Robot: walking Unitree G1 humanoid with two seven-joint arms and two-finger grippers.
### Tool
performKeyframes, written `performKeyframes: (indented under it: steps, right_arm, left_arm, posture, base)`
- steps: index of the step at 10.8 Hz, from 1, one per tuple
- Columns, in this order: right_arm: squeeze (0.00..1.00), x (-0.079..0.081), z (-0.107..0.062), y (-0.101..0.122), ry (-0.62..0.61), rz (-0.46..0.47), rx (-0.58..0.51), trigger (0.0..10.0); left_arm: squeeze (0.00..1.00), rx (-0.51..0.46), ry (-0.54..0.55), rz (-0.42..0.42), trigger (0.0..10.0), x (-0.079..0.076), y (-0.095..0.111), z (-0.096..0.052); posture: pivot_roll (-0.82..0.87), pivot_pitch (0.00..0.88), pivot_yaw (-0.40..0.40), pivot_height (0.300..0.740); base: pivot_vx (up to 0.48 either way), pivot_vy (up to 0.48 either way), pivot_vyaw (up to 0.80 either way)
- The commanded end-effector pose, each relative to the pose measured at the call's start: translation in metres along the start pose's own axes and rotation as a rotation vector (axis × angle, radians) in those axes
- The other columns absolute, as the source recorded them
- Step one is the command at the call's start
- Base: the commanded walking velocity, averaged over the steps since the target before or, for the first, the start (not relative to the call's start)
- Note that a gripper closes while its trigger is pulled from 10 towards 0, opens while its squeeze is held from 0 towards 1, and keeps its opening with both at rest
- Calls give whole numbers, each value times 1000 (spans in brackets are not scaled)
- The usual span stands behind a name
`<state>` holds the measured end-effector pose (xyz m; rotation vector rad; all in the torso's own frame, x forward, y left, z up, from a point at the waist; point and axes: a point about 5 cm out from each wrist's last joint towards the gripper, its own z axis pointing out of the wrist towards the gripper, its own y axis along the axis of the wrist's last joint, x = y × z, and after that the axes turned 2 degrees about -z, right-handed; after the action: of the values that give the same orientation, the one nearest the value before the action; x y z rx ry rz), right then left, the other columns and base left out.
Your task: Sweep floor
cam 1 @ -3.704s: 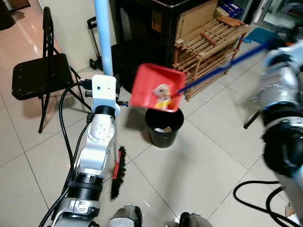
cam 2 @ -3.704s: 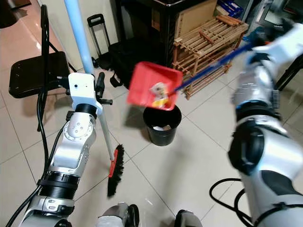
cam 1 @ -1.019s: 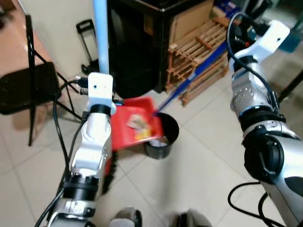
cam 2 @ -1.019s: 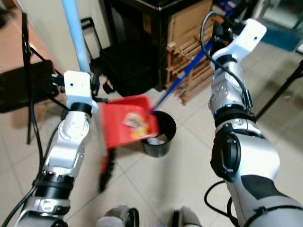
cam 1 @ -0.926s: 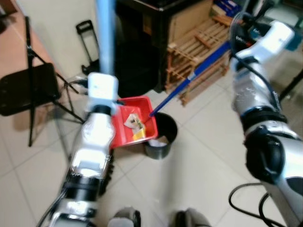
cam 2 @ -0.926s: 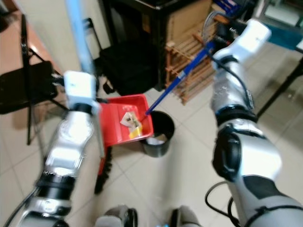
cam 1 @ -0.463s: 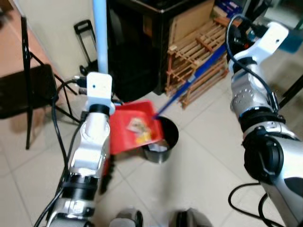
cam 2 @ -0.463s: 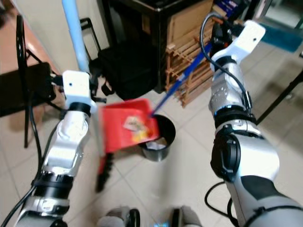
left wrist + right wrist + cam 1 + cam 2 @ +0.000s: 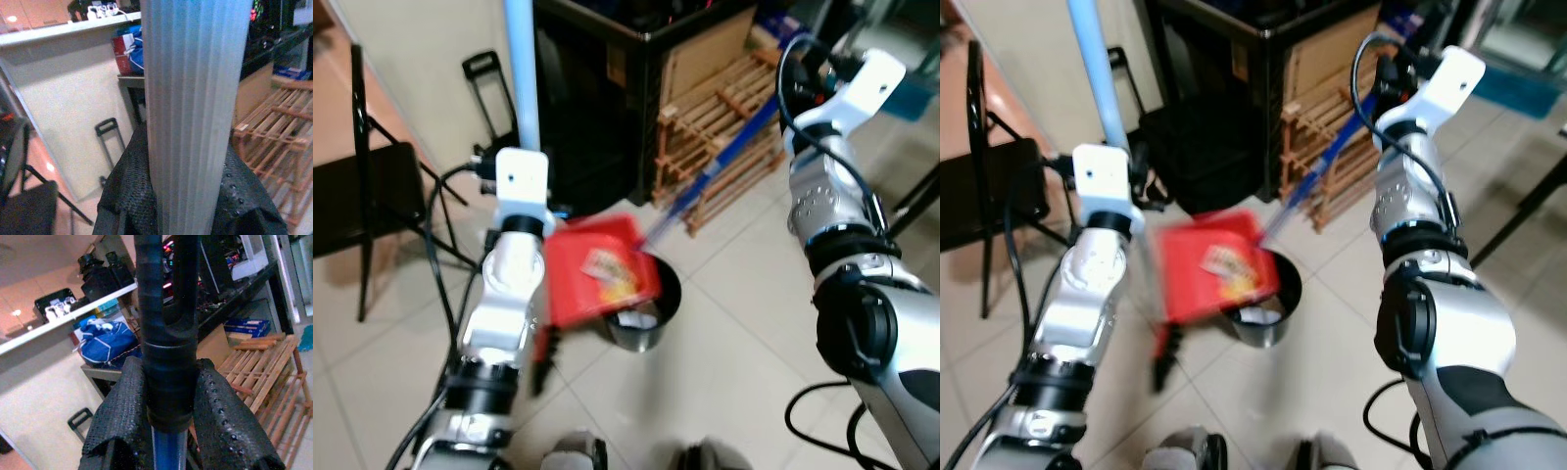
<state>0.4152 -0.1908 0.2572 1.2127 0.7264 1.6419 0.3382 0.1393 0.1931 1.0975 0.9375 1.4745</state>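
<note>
A red dustpan (image 9: 602,279) holding paper scraps (image 9: 612,274) hangs tilted at the rim of a black bin (image 9: 646,323). Its long blue handle (image 9: 720,152) rises to my right gripper (image 9: 1393,76). In the right wrist view the black fingers (image 9: 225,426) are shut on the dustpan handle's dark grip (image 9: 166,357). My left gripper (image 9: 514,162) holds the light blue broom pole (image 9: 521,78) upright. In the left wrist view the fingers (image 9: 124,196) press against the pole (image 9: 190,112). The red and black broom head (image 9: 540,352) is blurred near the floor.
A black folding chair (image 9: 352,196) stands to the left. Behind the bin are a black cabinet (image 9: 597,98) and a wooden slat rack (image 9: 724,127). A hand trolley (image 9: 480,78) leans on the wall. A black cable (image 9: 813,411) loops on the tiles at right.
The dustpan has moved across to the rim of the bin. The broom pole stays upright in the left gripper.
</note>
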Motion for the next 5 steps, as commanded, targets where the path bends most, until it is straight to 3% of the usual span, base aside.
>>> performKeyframes:
  steps: [1,5]
  right_arm:
    - [0,0,5,17,-8,18,-65,10000]
    - [0,-1,4,14,-10,21,-62,10000]
  left_arm:
    - [0,-63,-16,-3,10000,-5,14,2]
    - [0,-68,-21,-2,10000,-6,15,1]
  posture:
    - [115,103,59,740]
    - [117,95,61,740]
  base:
    - [371,0,0]
    - [371,0,0]
